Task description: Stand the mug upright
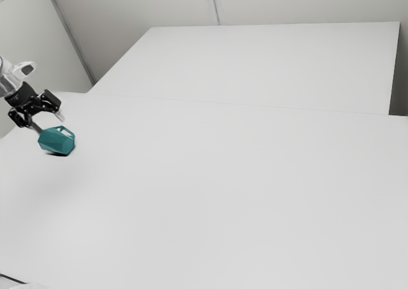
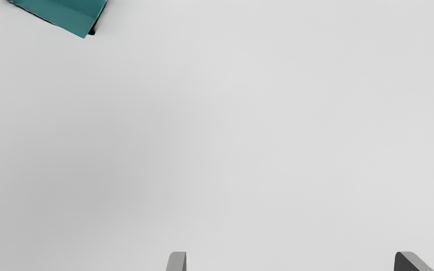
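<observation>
While the broad, smooth white desk (image 1: 223, 193) spreads beneath everything, the white and grey robot arm (image 1: 11, 78) reaches in from about ten o'clock in the exterior view. Its black two-finger claw (image 1: 48, 122) is released, the fingers wide apart with nothing between them. The faceted teal mug (image 1: 57, 142) lies on its side at nine o'clock on the desk, toward five o'clock from the claw and near it; its looped teal handle (image 1: 67, 130) points to about one o'clock. I can't make out which end is the mouth. I'd expect it to be light, stiff, a little slippery and, if ceramic, chippable. Opposite flat facets look the best hold, clear of the handle, which could snag a finger or swing the body round during tipping.
</observation>
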Controlling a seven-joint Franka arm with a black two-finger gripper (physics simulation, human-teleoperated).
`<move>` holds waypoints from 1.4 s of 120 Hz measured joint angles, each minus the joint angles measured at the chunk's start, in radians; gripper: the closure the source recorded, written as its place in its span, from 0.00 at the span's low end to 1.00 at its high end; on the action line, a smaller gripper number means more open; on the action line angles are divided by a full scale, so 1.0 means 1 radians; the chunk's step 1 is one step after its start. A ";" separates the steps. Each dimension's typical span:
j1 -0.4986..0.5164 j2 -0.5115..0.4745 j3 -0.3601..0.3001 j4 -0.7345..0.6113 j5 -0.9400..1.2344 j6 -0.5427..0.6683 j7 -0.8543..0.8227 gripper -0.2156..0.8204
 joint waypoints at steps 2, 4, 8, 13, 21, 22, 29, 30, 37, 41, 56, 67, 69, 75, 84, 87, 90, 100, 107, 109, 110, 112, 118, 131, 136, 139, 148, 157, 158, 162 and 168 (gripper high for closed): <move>0.007 0.011 0.000 0.010 -0.009 0.002 0.019 0.21; 0.014 0.022 0.001 0.020 -0.018 0.003 0.038 0.21; 0.026 0.042 0.001 0.039 -0.034 0.005 0.075 0.21; 0.045 0.072 0.001 0.073 -0.056 0.003 0.122 0.21; 0.084 0.131 0.001 0.136 -0.081 -0.013 0.197 0.21; 0.089 0.138 0.001 0.143 -0.084 -0.015 0.206 0.21; 0.121 0.188 0.001 0.196 -0.103 -0.035 0.270 0.21; 0.126 0.197 0.001 0.205 -0.106 -0.038 0.280 0.21; 0.157 0.257 0.000 0.266 -0.122 -0.064 0.348 0.21; 0.170 0.285 0.001 0.295 -0.131 -0.080 0.388 0.21; 0.194 0.391 0.019 0.407 -0.149 -0.136 0.539 0.21; 0.202 0.480 0.033 0.514 -0.158 -0.163 0.634 0.21; 0.205 0.496 0.033 0.535 -0.163 -0.167 0.650 0.21; 0.211 0.539 0.034 0.586 -0.180 -0.175 0.694 0.21; 0.215 0.597 0.033 0.646 -0.214 -0.177 0.755 0.21; 0.216 0.615 0.033 0.664 -0.230 -0.174 0.774 0.21; 0.216 0.634 0.032 0.681 -0.246 -0.169 0.792 0.21; 0.217 0.673 0.031 0.711 -0.305 -0.144 0.846 0.21; 0.218 0.691 0.030 0.716 -0.348 -0.123 0.880 0.21; 0.220 0.696 0.029 0.717 -0.361 -0.116 0.888 0.21; 0.221 0.698 0.029 0.718 -0.367 -0.113 0.893 0.21; 0.222 0.702 0.029 0.721 -0.379 -0.106 0.901 0.21; 0.225 0.719 0.029 0.728 -0.417 -0.087 0.926 0.21; 0.226 0.742 0.029 0.732 -0.468 -0.052 0.972 0.21; 0.228 0.748 0.029 0.733 -0.478 -0.042 0.987 0.21; 0.230 0.752 0.029 0.734 -0.483 -0.037 0.996 0.21; 0.232 0.760 0.030 0.733 -0.493 -0.025 1.020 0.21; 0.237 0.762 0.033 0.727 -0.504 -0.028 1.038 0.21; 0.238 0.763 0.034 0.726 -0.505 -0.028 1.040 0.21; 0.243 0.763 0.034 0.723 -0.509 -0.032 1.048 0.21; 0.247 0.764 0.035 0.718 -0.516 -0.039 1.058 0.21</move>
